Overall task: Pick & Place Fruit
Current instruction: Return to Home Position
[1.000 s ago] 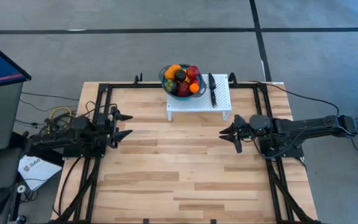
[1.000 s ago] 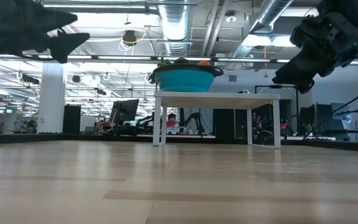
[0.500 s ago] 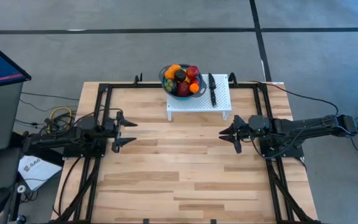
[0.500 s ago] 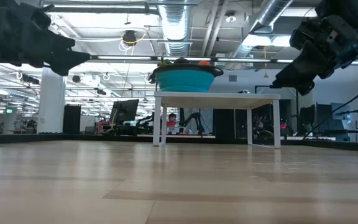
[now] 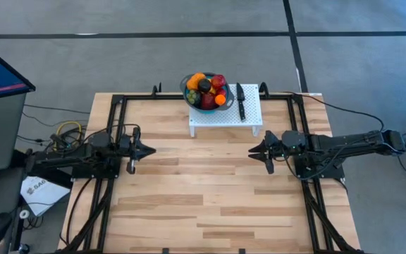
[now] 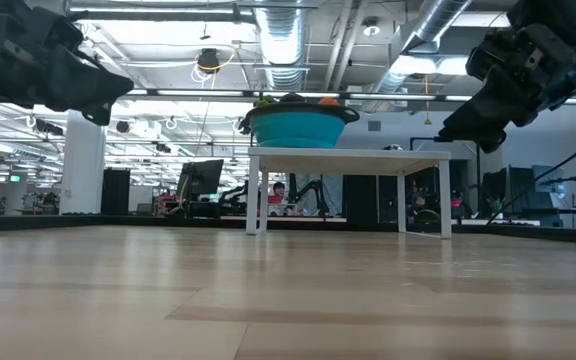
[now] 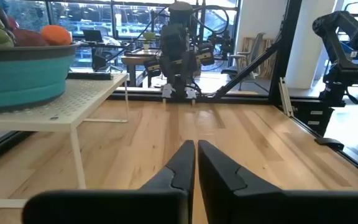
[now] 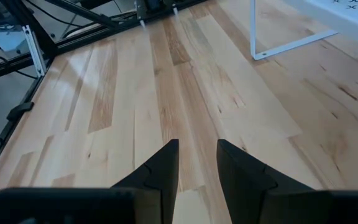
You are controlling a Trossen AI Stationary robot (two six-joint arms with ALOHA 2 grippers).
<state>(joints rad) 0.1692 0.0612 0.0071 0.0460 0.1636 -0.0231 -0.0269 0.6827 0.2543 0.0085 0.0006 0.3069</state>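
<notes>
The left gripper (image 5: 147, 149) hangs over the worktop's (image 5: 203, 197) left side with its fingers (image 7: 182, 167) drawn together to a sliver, nothing between them. The right gripper (image 5: 255, 152) hangs near the right edge with its fingers (image 8: 161, 167) a narrow gap apart (also empty). The fruit (image 5: 206, 90) is piled in the blue bowl (image 5: 184, 87) on the white shelf (image 5: 224, 118) at the far edge, with the black knife (image 5: 240, 101) beside the bowl.

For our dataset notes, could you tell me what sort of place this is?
Probably a robotics lab in an open industrial hall: exposed silver ceiling ducts, another dark robot arm beyond the wooden table, and a black monitor behind.
</notes>
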